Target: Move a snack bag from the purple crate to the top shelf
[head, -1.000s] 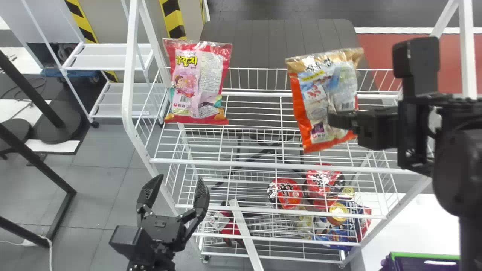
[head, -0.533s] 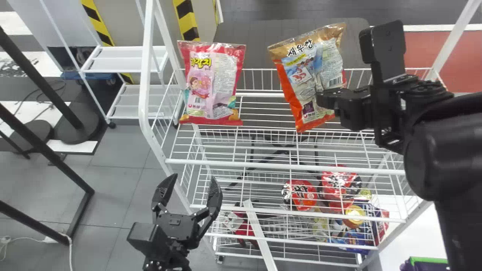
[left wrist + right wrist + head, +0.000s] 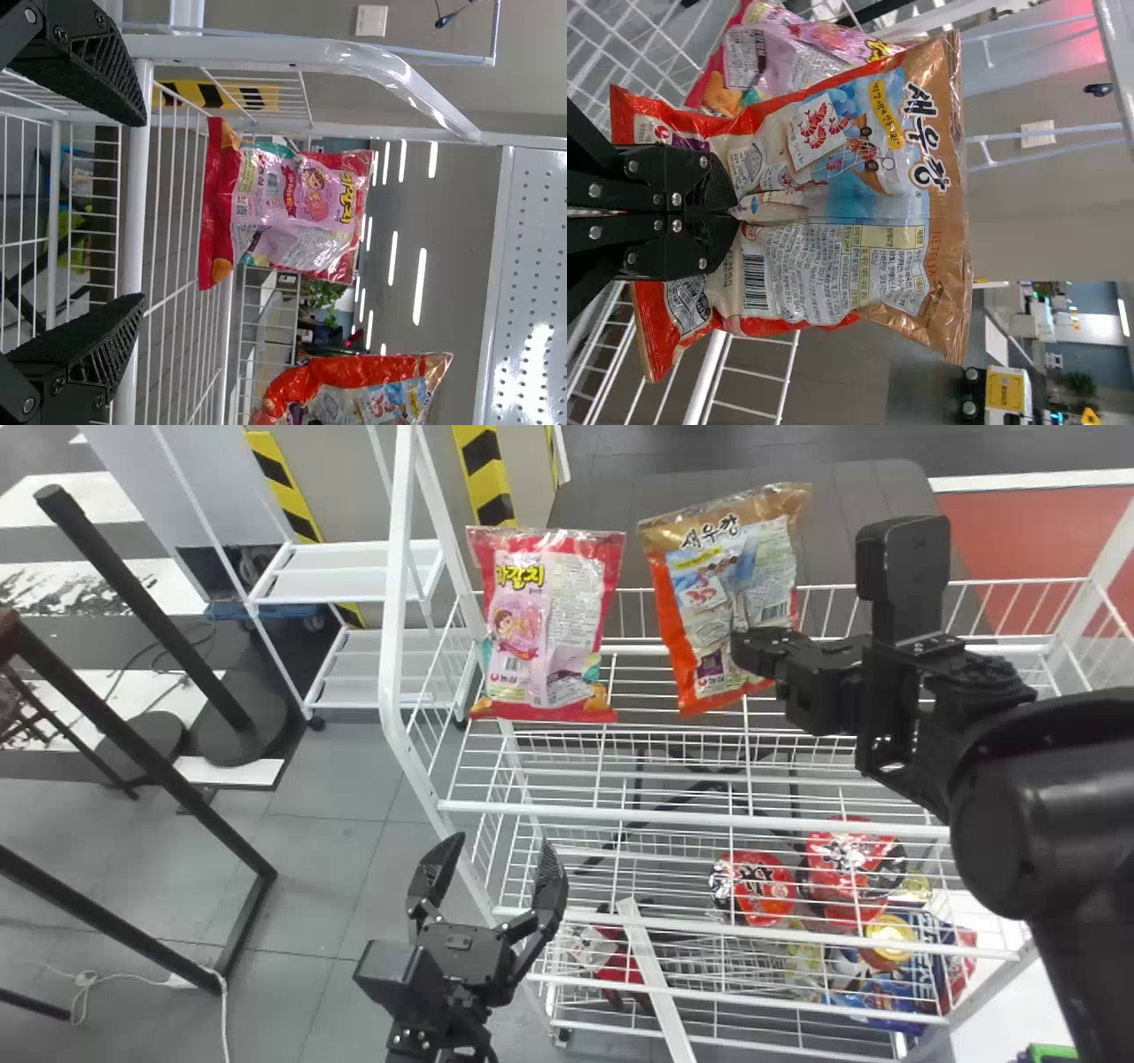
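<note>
Over the top shelf (image 3: 673, 815) of the white wire rack, my right gripper (image 3: 749, 651) holds an orange and gold snack bag (image 3: 722, 589) upright, slightly tilted. The right wrist view has my right gripper (image 3: 731, 212) shut on the middle of this snack bag (image 3: 859, 195), pinching its film. A pink and red snack bag (image 3: 549, 629) stands on the top shelf to the left. My left gripper (image 3: 496, 859) is parked open before the rack's left front, empty; in the left wrist view, the left gripper (image 3: 133, 212) has its fingers wide apart. The purple crate's green edge (image 3: 1050, 1052) peeks in at the bottom right.
Red cup packages (image 3: 753, 887) and other packs lie on the lower shelves. The rack's white left post (image 3: 394, 620) rises beside the pink bag, and a low wire rim (image 3: 992, 607) runs along the shelf's back. Black metal stands (image 3: 133, 744) are at the far left.
The held orange bag has moved left relative to the rack, closer to the pink bag, and stands straighter. The head view has shifted, so the rack sits farther right in it.
</note>
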